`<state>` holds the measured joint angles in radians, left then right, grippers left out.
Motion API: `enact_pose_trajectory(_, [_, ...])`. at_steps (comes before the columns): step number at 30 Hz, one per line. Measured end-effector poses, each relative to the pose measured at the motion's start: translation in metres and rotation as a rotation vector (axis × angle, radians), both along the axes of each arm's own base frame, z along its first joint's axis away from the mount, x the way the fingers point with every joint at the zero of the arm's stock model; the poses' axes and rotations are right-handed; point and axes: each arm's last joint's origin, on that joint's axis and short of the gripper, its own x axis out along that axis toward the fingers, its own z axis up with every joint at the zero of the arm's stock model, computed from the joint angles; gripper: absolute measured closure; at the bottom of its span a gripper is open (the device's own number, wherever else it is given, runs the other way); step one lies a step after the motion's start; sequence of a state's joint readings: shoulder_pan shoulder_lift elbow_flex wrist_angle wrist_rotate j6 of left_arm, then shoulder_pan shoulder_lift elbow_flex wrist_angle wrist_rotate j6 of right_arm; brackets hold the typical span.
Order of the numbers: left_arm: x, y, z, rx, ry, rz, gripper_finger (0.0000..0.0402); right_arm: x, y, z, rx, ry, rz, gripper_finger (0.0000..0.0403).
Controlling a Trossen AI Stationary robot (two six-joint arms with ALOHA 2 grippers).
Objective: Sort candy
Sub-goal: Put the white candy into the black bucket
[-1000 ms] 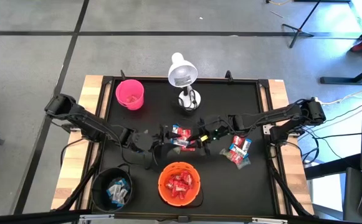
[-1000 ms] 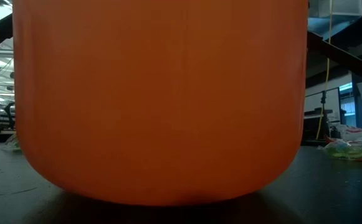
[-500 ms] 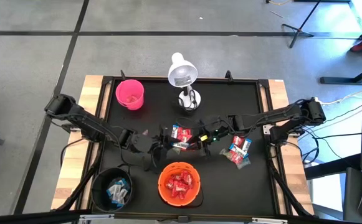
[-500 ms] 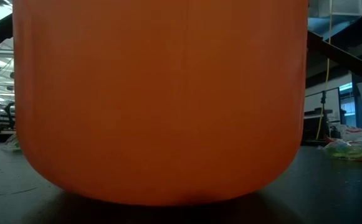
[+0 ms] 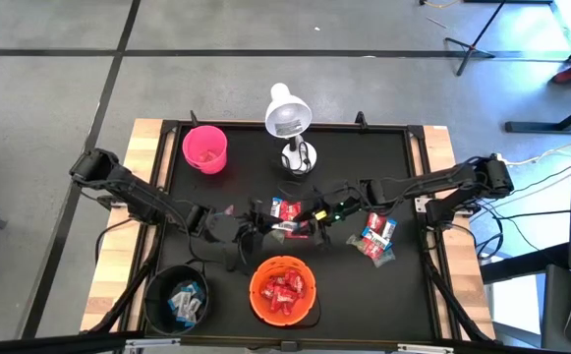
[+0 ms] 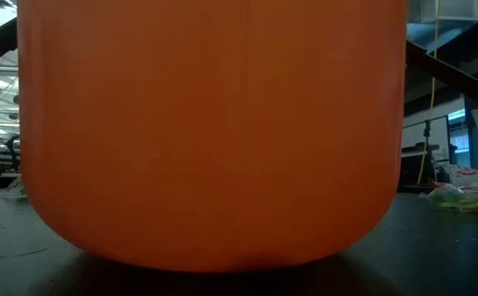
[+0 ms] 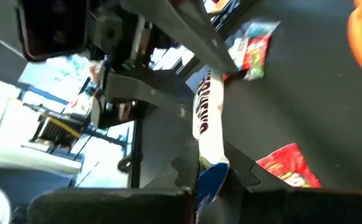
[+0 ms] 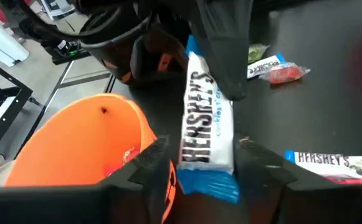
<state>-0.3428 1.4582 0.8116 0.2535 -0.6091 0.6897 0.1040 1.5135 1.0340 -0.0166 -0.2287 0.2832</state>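
Closing left tool now apparently pinches white candy.

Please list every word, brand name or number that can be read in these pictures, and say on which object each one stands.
"HERSHEY'S": on the white-and-blue candy bar between the two claws, in the right wrist view.
"HERSHEY'S": on a second white-and-blue bar lying on the table.
Smaller line under the brand on the first bar: too blurred to read.
Dark lettering on that bar in the left wrist view: too blurred to read.
Red wrappers: print not readable.
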Motion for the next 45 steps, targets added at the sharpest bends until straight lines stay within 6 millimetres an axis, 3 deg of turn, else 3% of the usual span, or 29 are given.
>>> enact_pose_trajectory(7, [-0.01, -0.007, 0.007, 0.017, -0.01, 0.048, 0.0383, 0.004, 0.002, 0.025, 0.011, -0.023, 0.041, 0.0168])
enact_pose_trajectory(14, [-0.044, -0.018, 0.024, -0.085, -0.011, 0.099, 0.0384, 0.003, 0.002, 0.047, -0.03, 0.019, 0.074, 0.0151])
enact_pose_trajectory(20, [-0.089, -0.026, 0.045, -0.418, 0.042, 0.037, 0.0382, -0.008, 0.006, 0.056, -0.052, 0.034, 0.086, 0.0151])
enact_pose_trajectory(25, [-0.125, -0.03, 0.084, -0.618, 0.06, 0.022, 0.0383, -0.026, 0.025, 0.059, -0.128, 0.023, 0.068, 0.0151])
enact_pose_trajectory(31, [-0.149, -0.035, 0.125, -0.929, 0.208, -0.051, 0.0383, -0.046, 0.044, 0.06, -0.213, -0.001, 0.025, 0.0151])
enact_pose_trajectory(35, [-0.164, -0.032, 0.13, -1.133, 0.373, 0.094, 0.0383, -0.052, 0.053, 0.059, -0.246, -0.008, 0.008, 0.0151])
enact_pose_trajectory(39, [-0.179, -0.03, 0.119, -1.319, 0.641, 0.36, 0.0382, -0.055, 0.061, 0.058, -0.256, -0.012, 0.018, 0.0151])
enact_pose_trajectory(42, [-0.188, -0.03, 0.113, -1.385, 0.777, 0.549, 0.0382, -0.057, 0.065, 0.059, -0.258, -0.016, 0.026, 0.0151])
enact_pose_trajectory(45, [-0.19, -0.035, 0.111, -1.418, 0.804, 0.627, 0.0382, -0.058, 0.067, 0.058, -0.273, -0.019, 0.011, 0.0151])
